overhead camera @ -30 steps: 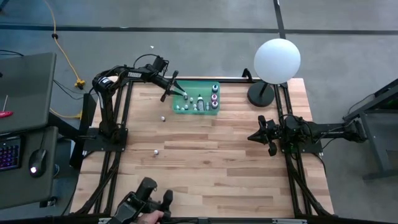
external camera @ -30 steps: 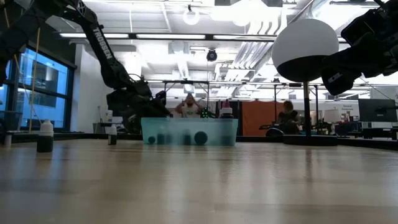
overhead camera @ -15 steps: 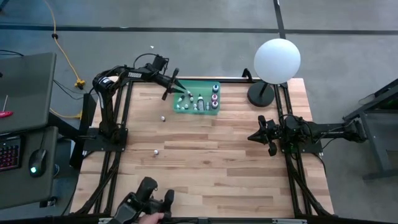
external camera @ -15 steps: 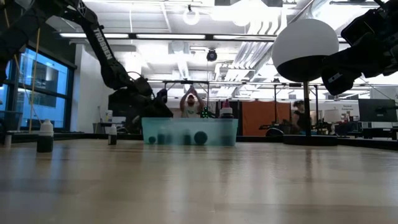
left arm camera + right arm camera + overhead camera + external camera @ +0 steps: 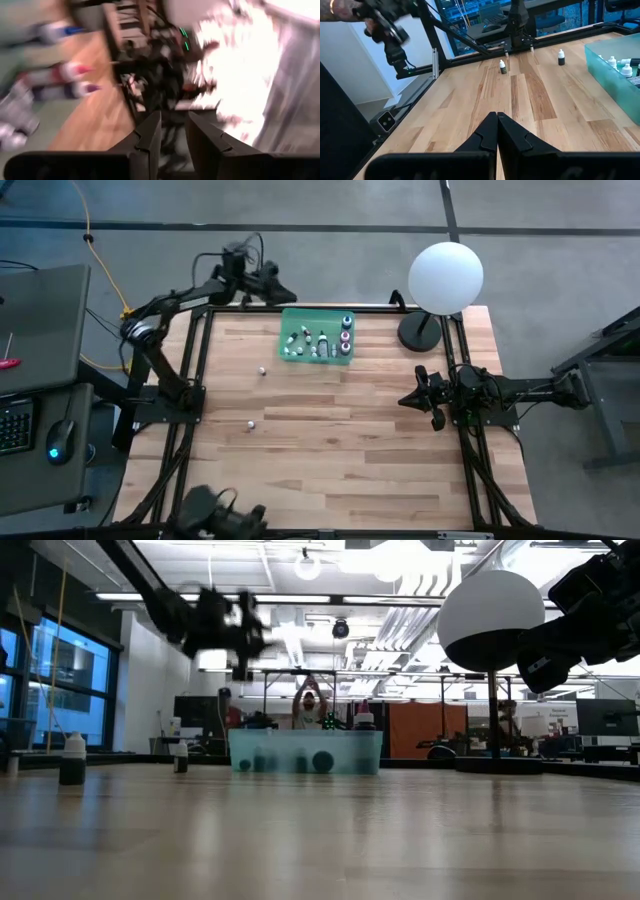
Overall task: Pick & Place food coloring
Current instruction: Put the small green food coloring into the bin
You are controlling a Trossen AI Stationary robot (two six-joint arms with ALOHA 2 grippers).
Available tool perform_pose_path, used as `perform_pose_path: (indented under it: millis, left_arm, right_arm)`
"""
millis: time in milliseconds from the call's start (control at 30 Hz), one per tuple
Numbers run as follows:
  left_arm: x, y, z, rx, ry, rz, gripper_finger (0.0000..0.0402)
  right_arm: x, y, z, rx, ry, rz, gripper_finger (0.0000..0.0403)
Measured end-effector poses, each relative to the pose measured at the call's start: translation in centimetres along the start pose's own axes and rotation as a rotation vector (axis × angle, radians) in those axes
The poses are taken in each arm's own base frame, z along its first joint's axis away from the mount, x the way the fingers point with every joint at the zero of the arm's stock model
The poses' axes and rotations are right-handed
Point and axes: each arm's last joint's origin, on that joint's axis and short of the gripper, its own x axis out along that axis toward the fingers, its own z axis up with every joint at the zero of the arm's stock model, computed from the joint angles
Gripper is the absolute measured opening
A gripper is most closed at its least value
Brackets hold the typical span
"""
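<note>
The green tray (image 5: 318,352) stands near the far edge and holds several small food coloring bottles (image 5: 322,340). Two more bottles stand on the bare wood: one (image 5: 262,369) close to the tray, one (image 5: 250,423) farther toward the near edge. My left gripper (image 5: 270,286) hangs high over the table's far left corner, left of the tray; its own blurred wrist view shows a narrow empty gap between the fingers (image 5: 173,131). My right gripper (image 5: 405,400) waits shut at the right side, pointing left.
A white globe lamp (image 5: 446,277) stands on its dark base (image 5: 418,332) at the far right corner, just right of the tray. The black frame (image 5: 205,320) runs along the table's edges. In the low view people show in the room behind the tray (image 5: 305,750).
My left gripper has risen from the tray's left end, swinging up and toward the table's far left corner, fast enough to blur. The tray has stayed put, but a bottle in its left part has shifted. At the near edge, the hand with the control handles has drawn back.
</note>
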Motion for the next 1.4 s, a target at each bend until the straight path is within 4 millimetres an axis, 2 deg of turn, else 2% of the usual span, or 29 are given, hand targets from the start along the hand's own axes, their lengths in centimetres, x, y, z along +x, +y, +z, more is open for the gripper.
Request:
perform_pose_path:
  millis: [133, 300, 433, 567, 700, 800, 867, 933, 1000, 1267, 1400]
  left_arm:
    - [-0.9, -5.1, -2.4, 0.424, 0.093, -0.077, 0.0087]
    - [-2.3, -9.9, -5.8, 0.674, 0.104, -0.110, 0.0087]
    - [-3.5, -12.8, -8.7, 0.860, 0.108, -0.134, 0.0087]
    - [-4.9, -15.6, -12.3, 1.084, 0.075, -0.134, 0.0087]
    - [-6.1, -17.1, -15.8, 1.181, -0.026, -0.026, 0.0087]
    - [-7.1, -16.7, -18.3, 1.204, -0.110, 0.197, 0.0087]
    - [-7.9, -15.6, -19.8, 1.169, -0.150, 0.475, 0.0087]
    - [-8.7, -14.4, -21.1, 1.141, -0.128, 0.772, 0.0087]
    - [-9.2, -13.6, -21.7, 1.141, -0.049, 0.939, 0.0087]
    - [-8.7, -11.2, -21.1, 1.025, 0.205, 0.967, 0.0087]
    - [-7.4, -8.7, -19.7, 0.940, 0.337, 0.964, 0.0087]
  right_arm:
    - [0.0, 0.0, 0.0, 0.000, 0.000, 0.000, 0.0000]
    - [0.0, 0.0, 0.0, 0.000, 0.000, 0.000, 0.0000]
    - [0.0, 0.0, 0.0, 0.000, 0.000, 0.000, 0.0000]
    - [0.0, 0.0, 0.0, 0.000, 0.000, 0.000, 0.0000]
    - [0.0, 0.0, 0.0, 0.000, 0.000, 0.000, 0.0000]
    - [0.0, 0.0, 0.0, 0.000, 0.000, 0.000, 0.0000]
    - [0.0, 0.0, 0.0, 0.000, 0.000, 0.000, 0.0000]
    - [0.0, 0.0, 0.0, 0.000, 0.000, 0.000, 0.0000]
    - [0.0, 0.0, 0.0, 0.000, 0.000, 0.000, 0.0000]
    - [0.0, 0.0, 0.0, 0.000, 0.000, 0.000, 0.0000]
    - [0.0, 0.0, 0.0, 0.000, 0.000, 0.000, 0.0000]
